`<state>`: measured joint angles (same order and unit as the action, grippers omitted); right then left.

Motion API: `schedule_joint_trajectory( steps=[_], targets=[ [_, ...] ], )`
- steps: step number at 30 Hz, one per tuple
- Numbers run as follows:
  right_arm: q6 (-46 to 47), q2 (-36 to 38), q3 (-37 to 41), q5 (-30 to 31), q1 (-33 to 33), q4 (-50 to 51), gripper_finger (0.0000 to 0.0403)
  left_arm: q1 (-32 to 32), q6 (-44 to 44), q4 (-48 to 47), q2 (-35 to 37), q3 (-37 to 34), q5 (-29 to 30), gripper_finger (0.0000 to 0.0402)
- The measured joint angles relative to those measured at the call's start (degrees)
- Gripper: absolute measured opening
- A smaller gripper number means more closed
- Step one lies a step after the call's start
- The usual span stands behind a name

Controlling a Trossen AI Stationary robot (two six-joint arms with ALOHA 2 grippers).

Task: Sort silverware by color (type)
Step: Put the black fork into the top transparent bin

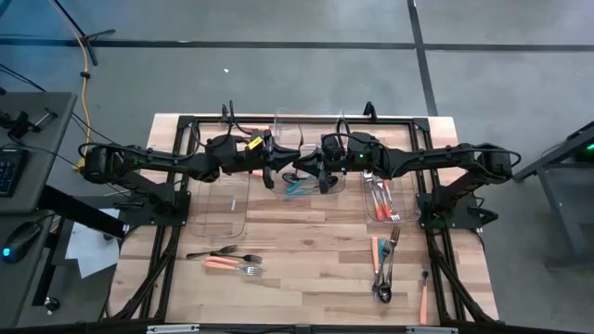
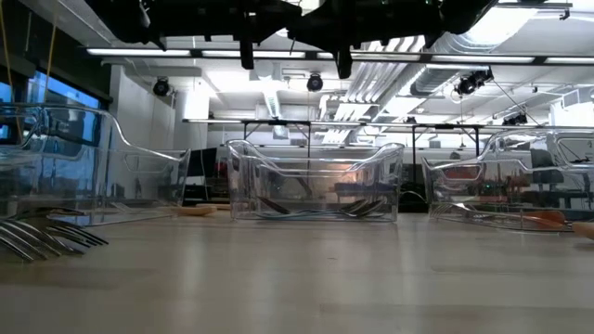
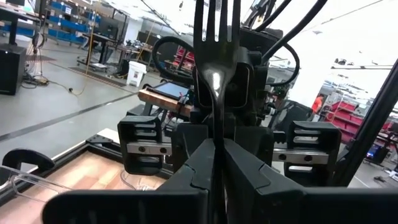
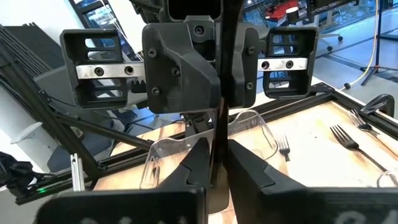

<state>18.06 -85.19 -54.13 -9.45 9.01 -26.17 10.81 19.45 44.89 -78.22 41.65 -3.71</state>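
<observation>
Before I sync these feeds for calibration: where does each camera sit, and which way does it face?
High view: overhead, straight down on the wooden table; both arms show, left gripper facing right gripper.
Low view: table height, level toward the clear plastic bin; arms overhead.
Left wrist view: past its own fingers, shut on a dark metal fork, toward the right gripper.
Right wrist view: past its own fingers toward the left gripper.
Shared: each wrist view shows the opposite gripper.

Both arms reach inward, left gripper and right gripper facing, jaws closed.
</observation>
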Motion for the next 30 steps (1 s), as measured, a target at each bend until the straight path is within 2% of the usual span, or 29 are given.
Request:
schedule_joint_trajectory(
  steps=[2, 8, 14, 18, 23, 30],
  targets=[
    [-0.17, 0.0, 0.0, 0.0, -0.02, 0.21, 0.0011, 0.02, 0.73, -0.39, 0.0, 0.0, 0.0, 0.0024],
    [-0.42, 0.53, 0.0, -0.08, 0.07, 1.54, 0.0011, 1.86, 3.1, -2.73, 1.33, 0.0, -2.61, 0.0047],
    [-3.15, 4.08, 0.0, -1.1, 1.53, 8.34, 0.001, 4.76, 3.0, -12.23, 6.91, -0.02, -3.4, 0.0094],
    [-5.55, 7.6, 0.0, -0.7, 2.77, 14.63, 0.001, 6.79, 2.32, -22.71, 12.59, -0.02, -4.76, 0.0119],
    [-9.19, 13.77, 0.0, 0.22, 4.18, 24.24, 0.001, 8.62, -1.42, -35.03, 22.0, -0.05, -4.74, 0.0126],
    [-11.66, 20.88, 0.0, 2.04, 6.08, 29.6, 0.001, 8.59, -4.14, -34.75, 33.37, -3.53, -4.65, 0.0125]
  ],
)
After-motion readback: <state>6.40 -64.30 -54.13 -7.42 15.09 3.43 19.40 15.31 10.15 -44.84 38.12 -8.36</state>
